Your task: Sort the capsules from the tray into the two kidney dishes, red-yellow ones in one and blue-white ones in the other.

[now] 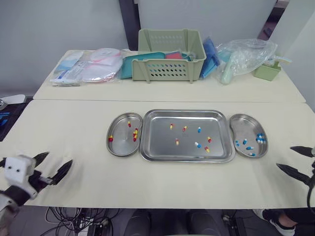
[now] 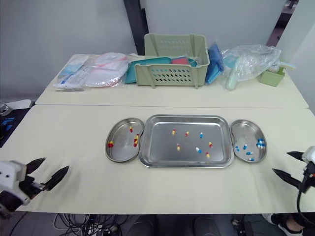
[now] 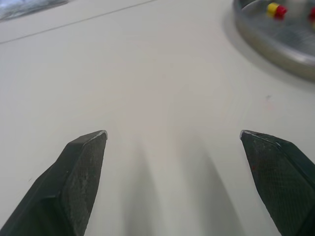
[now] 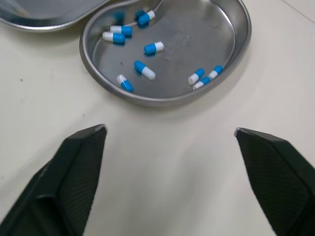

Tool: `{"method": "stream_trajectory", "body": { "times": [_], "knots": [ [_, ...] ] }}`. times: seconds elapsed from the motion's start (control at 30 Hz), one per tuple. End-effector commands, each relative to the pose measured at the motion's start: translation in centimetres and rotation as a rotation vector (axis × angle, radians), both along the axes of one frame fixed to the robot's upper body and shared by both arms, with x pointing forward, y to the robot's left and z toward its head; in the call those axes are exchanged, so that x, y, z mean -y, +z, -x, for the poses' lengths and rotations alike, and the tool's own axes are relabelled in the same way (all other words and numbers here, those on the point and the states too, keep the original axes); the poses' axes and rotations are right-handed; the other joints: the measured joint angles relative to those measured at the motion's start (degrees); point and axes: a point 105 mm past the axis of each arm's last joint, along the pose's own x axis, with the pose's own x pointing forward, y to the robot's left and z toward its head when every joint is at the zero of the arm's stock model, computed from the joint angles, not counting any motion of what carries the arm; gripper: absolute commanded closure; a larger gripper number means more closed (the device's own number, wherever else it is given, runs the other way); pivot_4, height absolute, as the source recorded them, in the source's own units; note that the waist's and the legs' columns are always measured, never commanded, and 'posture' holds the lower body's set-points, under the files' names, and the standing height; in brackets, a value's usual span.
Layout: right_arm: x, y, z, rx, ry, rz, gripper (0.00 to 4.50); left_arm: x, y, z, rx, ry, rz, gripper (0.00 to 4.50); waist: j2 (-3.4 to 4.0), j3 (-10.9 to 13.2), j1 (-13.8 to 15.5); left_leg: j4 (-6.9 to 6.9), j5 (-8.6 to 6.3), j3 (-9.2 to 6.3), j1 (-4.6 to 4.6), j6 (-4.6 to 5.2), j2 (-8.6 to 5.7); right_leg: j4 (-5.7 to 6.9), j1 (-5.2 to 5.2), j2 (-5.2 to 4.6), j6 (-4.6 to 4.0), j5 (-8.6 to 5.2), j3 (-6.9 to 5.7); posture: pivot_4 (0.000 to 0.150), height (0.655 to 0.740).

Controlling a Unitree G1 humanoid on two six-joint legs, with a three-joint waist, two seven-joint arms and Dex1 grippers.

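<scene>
- Table (image 1: 74,137): pale top carrying all the task's things. Both arms are low at its near edge.
- Basket (image 1: 170,69): green, at the back among packets. No part in the task.
- Tray (image 1: 157,142): steel, centre, between the two dishes and touching or nearly touching each. A handful of capsules is loose in it, so the sort is judged part done.
- Left dish (image 1: 120,140): holds a few red-yellow capsules (image 1: 135,133).
- Right dish (image 1: 243,127): holds several blue-white capsules (image 4: 144,70).
- Left gripper (image 1: 59,158): fingers spread wide, empty, just above bare table, well apart from the left dish.
- Right gripper (image 1: 284,156): fingers spread wide, empty, above the table near the right dish, touching nothing.
- Tray capsules: mostly red-yellow (image 1: 176,142), with two blue-white (image 1: 197,145), lying singly and apart.
- Step in hand, as judged: between picks, with neither tool committed to a capsule.
- Next move, as judged: one arm must reach in over the tray, narrow its fingers round a single capsule and lift it clear of the rim. Small, round bodies on smooth steel may roll or skid from a poor pinch.
</scene>
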Motion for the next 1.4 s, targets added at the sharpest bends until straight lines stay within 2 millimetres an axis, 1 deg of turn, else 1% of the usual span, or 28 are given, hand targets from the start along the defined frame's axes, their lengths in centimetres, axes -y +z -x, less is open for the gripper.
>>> {"method": "stream_trajectory", "body": {
  "times": [0.03, 0.1, 0.13, 0.17, 0.23, 0.27, 0.4, 0.47, 0.53, 0.6, 0.67, 0.73, 0.77, 0.9, 0.97, 1.03, 1.1, 1.23, 1.33, 1.4],
  "knots": [
    [1.5, 1.3, 0.4, 0.040, -0.021, 0.036, 0.03, -0.9, -0.5, 0.6, 0.006, 0.031, -0.009, 0.00, 0.00, 0.00, 0.19, 0.00, 0.00, 0.01, 0.07, 0.00, 0.00, 0.00, 0.07, 0.00, 0.00, 0.00, 0.00, 0.150, 0.7390],
    [2.7, 1.0, 0.8, 0.023, -0.047, 0.049, 0.03, -0.9, -1.1, 0.9, -0.004, 0.037, -0.009, 0.00, -0.02, 0.00, 0.22, -0.02, 0.00, -0.02, 0.17, 0.00, 0.01, 0.00, 0.16, 0.02, 0.00, -0.01, -0.03, 0.150, 0.7390],
    [3.3, 0.9, 1.1, 0.012, -0.055, 0.055, 0.03, -0.7, -1.1, 1.0, 0.000, 0.037, -0.009, 0.00, -0.03, 0.01, 0.25, -0.02, 0.00, -0.01, 0.16, -0.01, 0.01, -0.01, 0.16, 0.01, 0.00, -0.01, -0.01, 0.150, 0.7390],
    [3.8, 0.7, 1.3, 0.000, -0.062, 0.068, 0.03, -1.1, -0.9, 1.0, 0.007, 0.046, -0.012, 0.00, -0.05, 0.01, 0.26, -0.02, -0.01, 0.01, 0.16, -0.01, 0.00, -0.03, 0.17, 0.00, 0.00, -0.01, 0.00, 0.150, 0.7390],
    [4.6, 0.6, 1.6, -0.013, -0.071, 0.083, 0.03, -1.3, -0.8, 0.9, 0.016, 0.053, -0.019, 0.00, -0.04, 0.00, 0.25, -0.02, -0.01, -0.01, 0.17, -0.01, 0.01, -0.03, 0.17, 0.01, 0.00, -0.01, -0.02, 0.150, 0.7390],
    [4.7, 0.6, 1.7, -0.013, -0.075, 0.086, 0.03, -1.7, -0.9, 0.9, 0.007, 0.051, -0.031, 0.00, -0.02, -0.01, 0.24, -0.02, -0.01, 0.00, 0.19, -0.01, 0.01, -0.02, 0.17, 0.01, 0.00, -0.01, -0.01, 0.150, 0.7390],
    [4.8, 0.7, 2.4, -0.020, -0.070, 0.087, 0.03, -2.1, -1.0, 0.7, -0.023, 0.024, -0.062, 0.00, -0.02, -0.01, 0.21, -0.03, -0.01, 0.01, 0.20, -0.01, 0.01, -0.01, 0.18, 0.01, 0.00, -0.01, 0.00, 0.150, 0.7390],
    [4.5, 0.6, 2.9, -0.019, -0.062, 0.083, 0.03, -2.5, -0.7, 0.6, -0.020, 0.024, -0.070, 0.00, -0.02, -0.01, 0.22, -0.03, -0.01, 0.01, 0.19, -0.01, 0.01, -0.01, 0.18, 0.01, 0.00, -0.01, 0.00, 0.150, 0.7390],
    [3.6, 0.5, 2.9, -0.012, -0.040, 0.070, 0.03, -2.6, -0.2, 0.2, -0.011, 0.029, -0.078, 0.00, -0.02, -0.01, 0.21, -0.04, -0.01, 0.01, 0.20, -0.01, 0.01, -0.01, 0.17, 0.01, 0.00, -0.01, 0.00, 0.150, 0.7390],
    [2.1, 0.3, 3.1, 0.001, 0.007, 0.055, 0.03, -2.5, -0.2, -0.1, -0.010, 0.042, -0.080, 0.00, -0.03, -0.01, 0.18, -0.05, -0.01, -0.01, 0.20, -0.01, 0.04, -0.01, 0.17, 0.03, 0.00, -0.01, -0.02, 0.150, 0.7390],
    [0.1, 0.3, 3.4, 0.020, 0.061, 0.034, 0.03, -2.5, -0.4, -0.2, -0.020, 0.047, -0.075, 0.00, -0.02, -0.02, 0.18, -0.04, -0.01, 0.00, 0.20, -0.01, 0.04, 0.00, 0.18, 0.02, 0.00, -0.01, 0.00, 0.150, 0.7390],
    [-2.5, 0.3, 3.9, 0.037, 0.124, 0.008, 0.03, -2.6, -0.5, -0.1, -0.027, 0.050, -0.070, 0.00, -0.01, -0.02, 0.21, -0.05, -0.01, -0.03, 0.19, -0.01, 0.04, 0.00, 0.18, 0.02, 0.00, -0.01, -0.02, 0.150, 0.7390],
    [-3.4, 0.3, 4.1, 0.042, 0.143, -0.002, 0.03, -2.6, -0.6, -0.1, -0.030, 0.050, -0.068, 0.00, -0.01, -0.02, 0.21, -0.07, -0.01, -0.05, 0.19, -0.02, 0.05, 0.00, 0.18, 0.02, 0.01, -0.01, -0.04, 0.150, 0.7390],
    [-9.0, 0.1, 3.7, 0.111, 0.263, -0.105, 0.03, -0.7, -0.7, 0.0, -0.043, -0.003, -0.060, 0.00, -0.18, -0.12, 0.14, -0.06, -0.01, -0.03, 0.19, -0.02, 0.07, 0.00, 0.18, 0.02, 0.01, -0.01, -0.01, 0.150, 0.7390],
    [-11.2, -0.1, 3.7, 0.141, 0.300, -0.148, 0.03, -0.4, -0.4, 0.1, -0.038, -0.007, -0.055, 0.00, -0.25, -0.17, 0.23, -0.06, -0.01, -0.06, 0.20, -0.02, 0.08, 0.01, 0.19, 0.02, 0.00, -0.01, -0.04, 0.150, 0.7390],
    [-12.6, -0.4, 3.6, 0.163, 0.315, -0.187, 0.03, 0.0, -0.2, 0.2, -0.035, -0.014, -0.052, 0.00, -0.27, -0.18, 0.32, -0.05, -0.01, -0.06, 0.19, -0.02, 0.08, 0.01, 0.19, 0.02, 0.00, -0.01, -0.05, 0.150, 0.7390],
    [-13.3, -0.6, 3.4, 0.180, 0.314, -0.205, 0.03, 0.2, -0.1, 0.4, -0.034, -0.017, -0.052, 0.00, -0.29, -0.19, 0.33, -0.05, -0.01, -0.05, 0.18, -0.03, 0.06, 0.00, 0.19, 0.01, 0.00, -0.01, -0.03, 0.150, 0.7390],
    [-13.3, -0.9, 2.6, 0.211, 0.294, -0.214, 0.03, 1.1, 0.3, 0.7, -0.020, -0.049, -0.049, 0.00, -0.35, -0.23, 0.35, -0.05, -0.01, -0.04, 0.19, -0.03, 0.06, 0.00, 0.19, 0.01, 0.00, -0.01, -0.03, 0.150, 0.7390],
    [-13.5, -0.7, 2.1, 0.233, 0.298, -0.224, 0.03, 1.7, 0.3, 1.0, -0.023, -0.068, -0.036, 0.00, -0.36, -0.23, 0.34, -0.05, -0.01, -0.05, 0.20, -0.03, 0.07, 0.00, 0.19, 0.01, 0.00, -0.01, -0.04, 0.150, 0.7390],
    [-13.5, -0.9, 2.1, 0.229, 0.305, -0.225, 0.03, 1.8, 0.2, 1.1, -0.027, -0.070, -0.034, 0.00, -0.35, -0.23, 0.34, -0.05, -0.01, -0.05, 0.20, -0.03, 0.06, 0.00, 0.19, 0.01, 0.00, -0.01, -0.03, 0.150, 0.7390]
  ]
}}
